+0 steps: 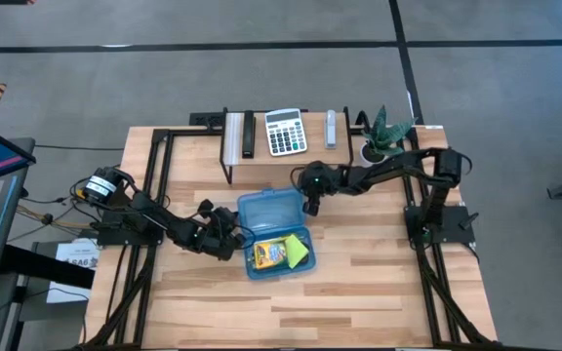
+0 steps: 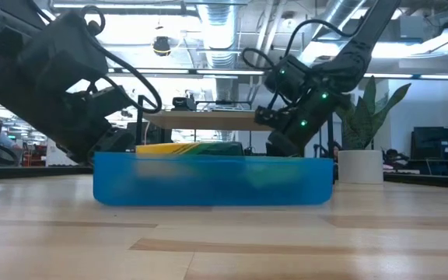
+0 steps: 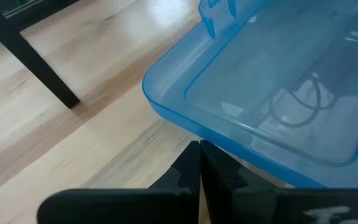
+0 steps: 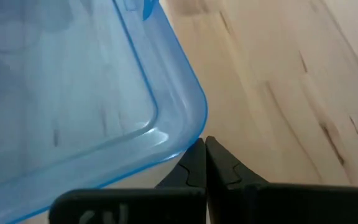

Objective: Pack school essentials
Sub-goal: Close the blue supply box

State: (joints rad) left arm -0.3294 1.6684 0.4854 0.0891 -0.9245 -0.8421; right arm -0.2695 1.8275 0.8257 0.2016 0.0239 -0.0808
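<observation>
Flanking translucent blue plastic case (image 1: 273,232), left claw (image 1: 230,240) clenched, right claw (image 1: 311,207) clenched, smooth wood table (image 1: 359,283).

Overhead, table-level, two close wrist views

Hands (image 1: 230,230) (image 1: 311,207) flanking open case (image 1: 273,232)

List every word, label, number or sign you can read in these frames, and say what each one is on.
None can be read.
Calculator: keys and display too small to read.
Yellow-green crayon box in the blue case: print too blurred.
White paper beside the table: dark marks, illegible.
Wrist views: no text.
</observation>
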